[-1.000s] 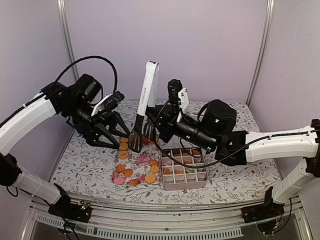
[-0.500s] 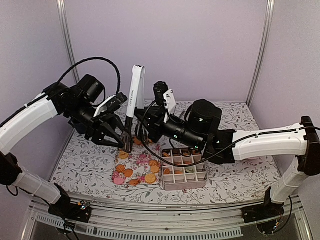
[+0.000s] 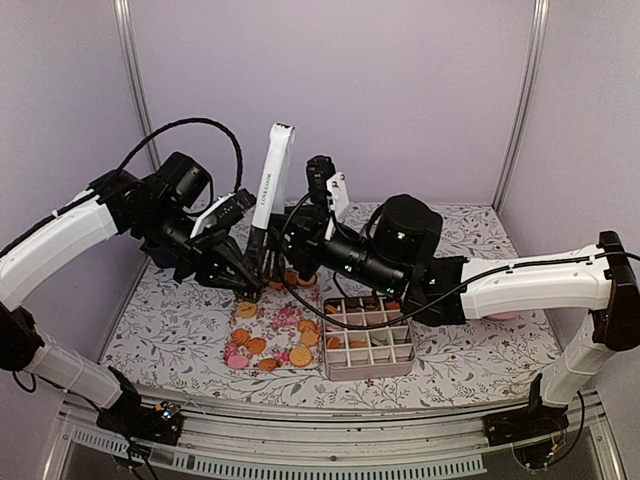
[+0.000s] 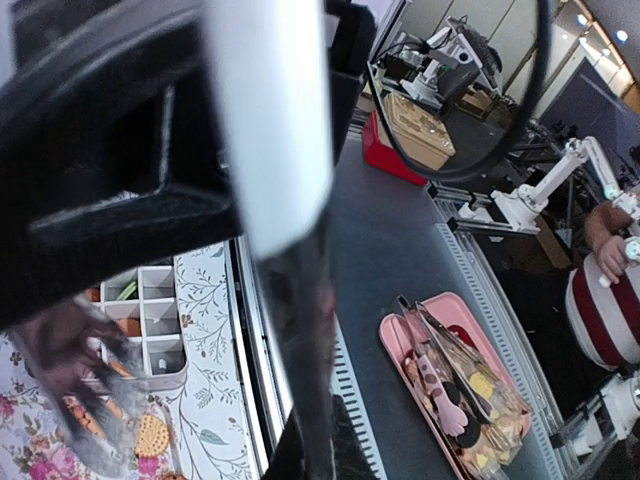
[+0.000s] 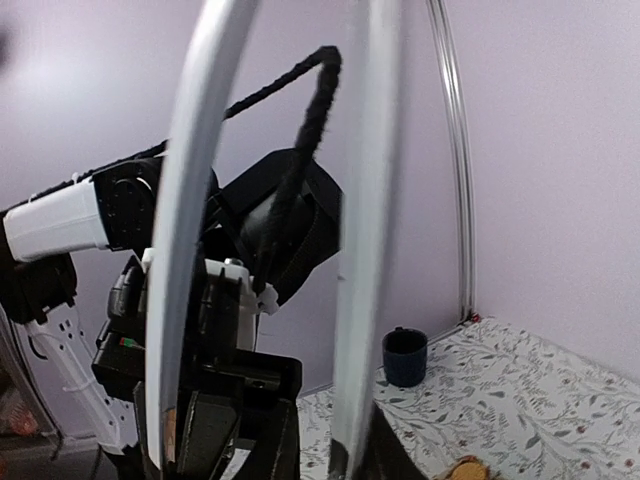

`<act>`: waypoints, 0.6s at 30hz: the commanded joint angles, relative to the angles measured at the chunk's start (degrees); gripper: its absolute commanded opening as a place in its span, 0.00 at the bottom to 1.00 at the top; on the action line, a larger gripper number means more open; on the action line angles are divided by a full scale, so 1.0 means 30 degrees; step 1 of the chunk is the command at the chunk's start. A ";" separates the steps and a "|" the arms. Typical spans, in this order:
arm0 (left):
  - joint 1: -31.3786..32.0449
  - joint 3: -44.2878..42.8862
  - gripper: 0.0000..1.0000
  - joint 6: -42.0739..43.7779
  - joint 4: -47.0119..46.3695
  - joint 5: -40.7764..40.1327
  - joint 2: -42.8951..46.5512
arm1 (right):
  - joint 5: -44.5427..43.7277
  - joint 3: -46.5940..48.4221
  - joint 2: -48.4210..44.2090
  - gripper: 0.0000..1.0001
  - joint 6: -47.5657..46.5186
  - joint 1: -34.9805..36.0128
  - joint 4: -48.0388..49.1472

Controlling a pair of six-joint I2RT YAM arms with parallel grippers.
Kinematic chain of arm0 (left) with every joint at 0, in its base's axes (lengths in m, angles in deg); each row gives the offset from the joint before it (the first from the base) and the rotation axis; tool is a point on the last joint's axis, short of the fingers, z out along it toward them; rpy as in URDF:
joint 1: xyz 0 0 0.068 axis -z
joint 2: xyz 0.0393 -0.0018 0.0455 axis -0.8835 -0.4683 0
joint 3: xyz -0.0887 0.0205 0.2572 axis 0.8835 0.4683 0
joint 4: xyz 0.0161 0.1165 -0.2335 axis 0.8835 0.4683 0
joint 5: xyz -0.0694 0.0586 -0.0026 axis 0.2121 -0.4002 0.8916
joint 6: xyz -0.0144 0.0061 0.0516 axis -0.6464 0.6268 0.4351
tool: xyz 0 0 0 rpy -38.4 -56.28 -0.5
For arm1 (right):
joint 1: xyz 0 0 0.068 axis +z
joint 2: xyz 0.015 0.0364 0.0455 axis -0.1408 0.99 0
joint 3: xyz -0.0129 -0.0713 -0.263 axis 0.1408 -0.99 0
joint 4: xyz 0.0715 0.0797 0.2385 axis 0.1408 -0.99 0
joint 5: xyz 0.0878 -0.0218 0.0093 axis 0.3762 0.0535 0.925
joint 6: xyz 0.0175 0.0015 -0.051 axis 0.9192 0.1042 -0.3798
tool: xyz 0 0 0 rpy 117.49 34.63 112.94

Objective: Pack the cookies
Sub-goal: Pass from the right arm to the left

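pack job is maybe a third done going by the top view: the divided box (image 3: pixel 367 372) has orange ones in a few of its far and left cells plus something green in one, but lots of cells look bare. most of the cookies (image 3: pixel 301 356) are loose on the flowery plate (image 3: pixel 283 318) just left of the box, mostly orange-tan with a couple of pink at the near edge. so what's left is basically the whole pile, one at a time. my right gripper (image 3: pixel 290 248) is clamped round the tongs (image 3: pixel 268 185), which stand nearly upright with their dark tips down over the far edge of the plate. my wrist cam shows the two white arms rising right past the lens. my left gripper (image 3: pixel 232 280) looks shut, low by the tong tips. the left wrist view is too blurry to confirm that. materials: the tongs have smooth glossy white plastic arms and dark ends, and i can't tell if they've got a cookie yet. the cookies are flat matte discs, and the one in the left wrist view (image 4: pixel 152 435) has a waffle-like surface, so i'd guess they're crumbly. the box is rigid, pinkish-grey, with thin dividers making small square cells. the cloth (image 3: pixel 170 330) underneath has a leafy print.
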 commanded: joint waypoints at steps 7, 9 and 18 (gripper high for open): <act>0.0113 0.0329 0.00 0.0055 0.0199 -0.1598 0.0112 | -0.0013 -0.0247 -0.1018 0.69 0.0366 -0.0020 -0.0480; 0.0112 0.0283 0.00 0.0161 0.0220 -0.2038 0.0106 | -0.0326 -0.0830 -0.1420 0.84 0.0380 -0.0046 -0.0861; -0.1435 -0.0395 0.00 0.1623 0.1991 -0.2999 -0.1456 | -0.0386 -0.2593 -0.3052 0.99 0.2438 -0.0867 -0.2410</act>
